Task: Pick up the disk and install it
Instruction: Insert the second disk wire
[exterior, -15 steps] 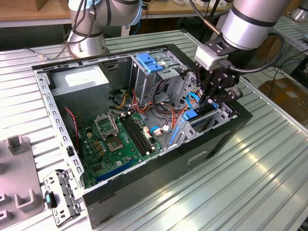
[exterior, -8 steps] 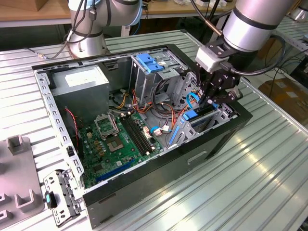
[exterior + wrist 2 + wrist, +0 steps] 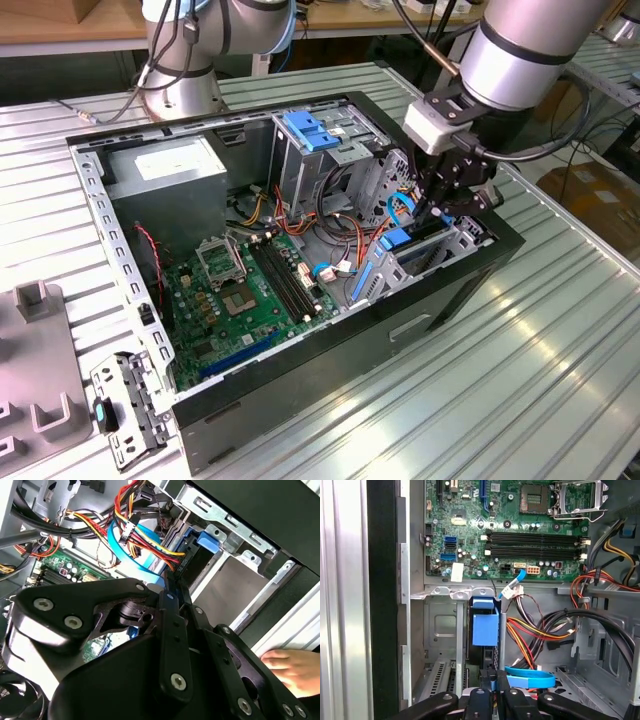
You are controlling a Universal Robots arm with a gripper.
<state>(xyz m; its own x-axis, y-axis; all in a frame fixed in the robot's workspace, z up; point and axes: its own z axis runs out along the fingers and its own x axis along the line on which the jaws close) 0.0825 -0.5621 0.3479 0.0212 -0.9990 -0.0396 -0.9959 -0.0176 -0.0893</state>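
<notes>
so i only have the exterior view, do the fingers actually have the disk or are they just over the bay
observer: in the first wrist view the fingers look shut on the top edge of the disk, which stands on edge in the bay.
operator: anything crowding them
observer: a flat blue cable loops right beside the fingers, apart from the disk.
operator: anything else i should know about
observer: yes, the second wrist view shows a person's hand by the outer wall of the case.
</notes>
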